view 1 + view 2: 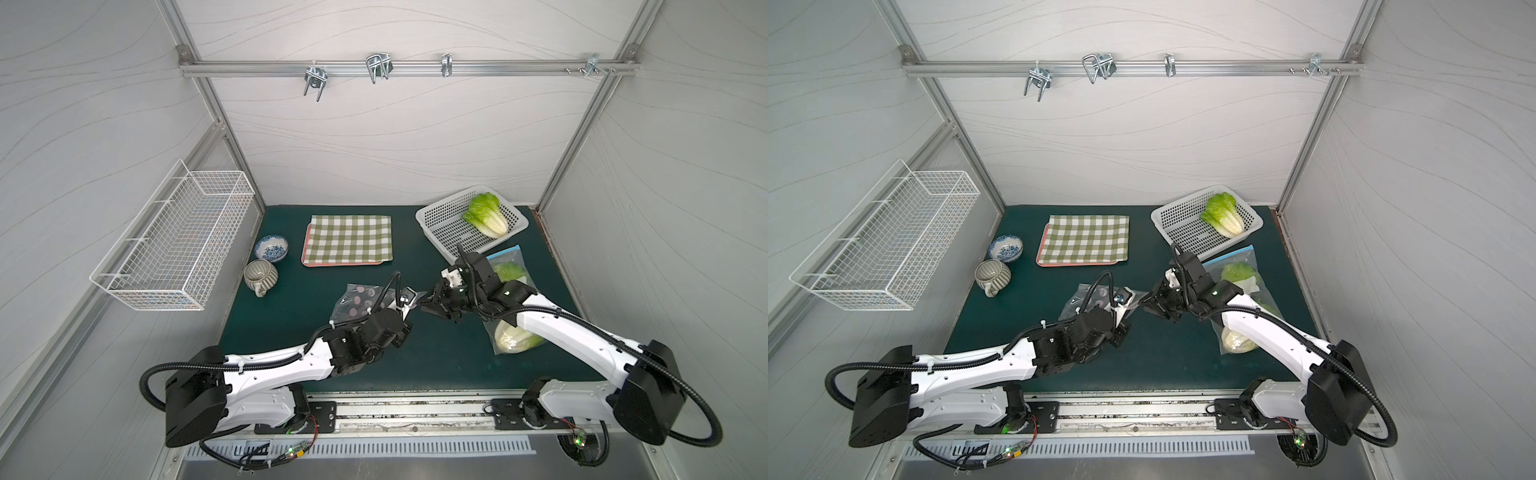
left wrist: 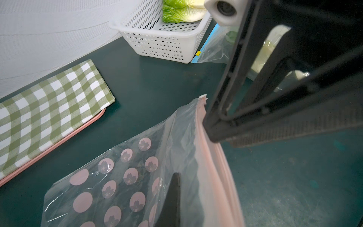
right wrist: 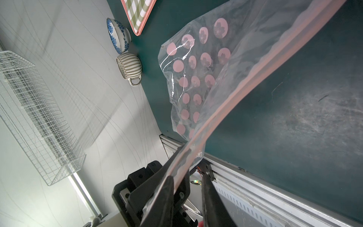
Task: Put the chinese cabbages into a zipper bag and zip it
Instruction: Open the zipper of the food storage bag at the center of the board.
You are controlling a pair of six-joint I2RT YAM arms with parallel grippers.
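— What is closing in this scene?

— Pale grey walls (image 1: 395, 145), veined with thin wavy lines, are standing at 9, 12 and 3 o'clock, with aluminium posts (image 1: 215, 108) running up the corners.

— And at 12 o'clock?

— A metal rail (image 1: 498, 66) is crossing the back wall, with steel hooks (image 1: 378, 68) hanging from it. A white wire basket (image 1: 174, 245) is jutting from the wall at 9 o'clock. A dark green mat (image 1: 436, 361) is stretching wall to wall beneath, catching soft, even light.

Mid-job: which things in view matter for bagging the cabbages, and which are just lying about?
Job: cabbage in the white basket; bagged cabbages in the blue-zip bag; pink-dotted zipper bag in the left gripper.
Lying about: checked cloth; blue-patterned bowl; ribbed mug; wire basket; wall hooks.
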